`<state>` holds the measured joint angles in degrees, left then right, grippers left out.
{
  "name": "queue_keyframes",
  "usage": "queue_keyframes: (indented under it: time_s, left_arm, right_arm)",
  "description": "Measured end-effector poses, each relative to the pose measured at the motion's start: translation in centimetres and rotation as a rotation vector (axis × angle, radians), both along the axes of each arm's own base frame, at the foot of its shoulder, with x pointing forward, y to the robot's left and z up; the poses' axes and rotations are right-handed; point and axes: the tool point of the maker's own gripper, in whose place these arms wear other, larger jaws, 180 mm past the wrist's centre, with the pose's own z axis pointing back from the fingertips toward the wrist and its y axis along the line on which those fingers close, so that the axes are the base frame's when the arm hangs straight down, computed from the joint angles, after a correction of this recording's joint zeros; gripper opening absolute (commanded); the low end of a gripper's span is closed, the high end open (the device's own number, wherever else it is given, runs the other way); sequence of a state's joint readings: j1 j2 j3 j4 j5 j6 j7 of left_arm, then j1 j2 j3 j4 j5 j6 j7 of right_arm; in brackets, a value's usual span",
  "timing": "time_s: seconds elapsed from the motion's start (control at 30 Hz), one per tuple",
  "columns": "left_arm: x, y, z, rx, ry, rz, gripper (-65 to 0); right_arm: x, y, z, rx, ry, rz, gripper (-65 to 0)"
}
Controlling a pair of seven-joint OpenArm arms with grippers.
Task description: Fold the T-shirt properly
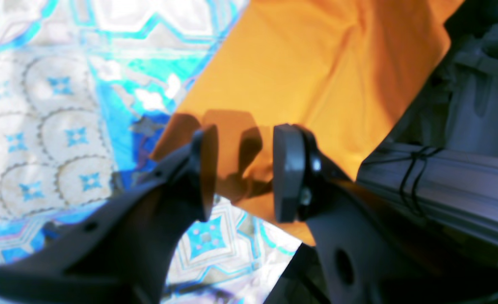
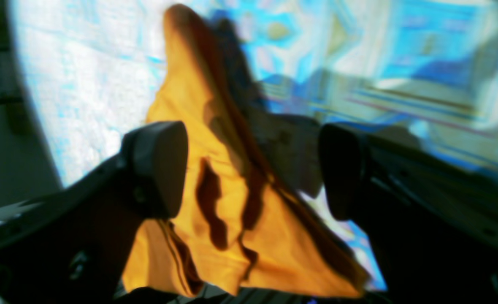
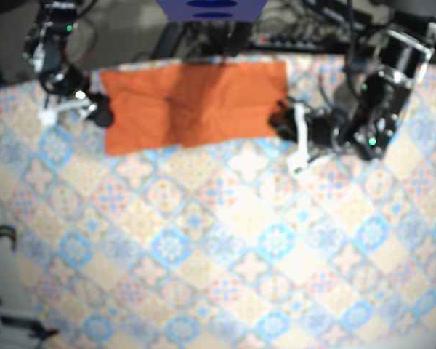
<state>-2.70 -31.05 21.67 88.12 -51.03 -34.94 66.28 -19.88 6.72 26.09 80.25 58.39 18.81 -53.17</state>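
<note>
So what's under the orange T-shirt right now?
The orange T-shirt lies spread on the patterned tablecloth, which shows along its sides and near edge. The cloth directly beneath is covered, so anything hidden there cannot be seen.

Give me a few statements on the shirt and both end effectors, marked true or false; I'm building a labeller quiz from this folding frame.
The T-shirt is orange. True.
The left end effector is shut. False: its jaws stand apart, with orange cloth showing between them.
The right end effector is open. True.
The T-shirt lies mid-table. False: in the base view it lies along the top edge of the patterned tablecloth.
</note>
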Motion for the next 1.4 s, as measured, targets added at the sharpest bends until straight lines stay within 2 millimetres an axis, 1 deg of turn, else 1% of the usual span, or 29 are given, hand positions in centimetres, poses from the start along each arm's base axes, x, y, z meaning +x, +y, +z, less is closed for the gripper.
queue_keyframes:
  time_s: [0.07, 0.13, 0.37, 0.5, 0.7, 0.77, 1.2, 1.4]
  left_arm:
    - [0.0, 0.2, 0.0, 0.003, -0.001, 0.001, -43.5]
    - [0.0, 0.2, 0.0, 0.004, -0.001, 0.000, -43.5]
    - [0.0, 0.4, 0.0, 0.008, 0.000, 0.001, -43.5]
    - [0.0, 0.4, 0.0, 0.009, 0.000, 0.001, -43.5]
    - [0.0, 0.4, 0.0, 0.008, 0.000, 0.001, -43.5]
    - [0.0, 0.4, 0.0, 0.009, -0.001, 0.001, -43.5]
    - [0.0, 0.4, 0.0, 0.008, -0.001, 0.001, -43.5]
    - [0.0, 0.4, 0.0, 0.007, -0.001, 0.001, -43.5]
  right_arm:
    - [-0.3, 0.3, -0.2, 0.010, 0.008, 0.017, -17.5]
    - [0.0, 0.8, -0.2, 0.007, 0.009, 0.046, -17.5]
    - [0.4, 3.4, -0.8, -0.028, 0.019, 0.174, -17.8]
    - [0.2, 3.8, -1.1, -0.048, 0.031, 0.209, -17.8]
    - [0.0, 4.2, -1.5, -0.042, 0.024, 0.213, -17.9]
    - [0.0, 4.7, -1.6, -0.041, 0.012, 0.219, -17.9]
    - [-1.9, 5.4, -1.9, -0.004, 0.025, 0.212, -17.9]
    - [-2.4, 5.5, -2.0, -0.001, 0.027, 0.216, -18.7]
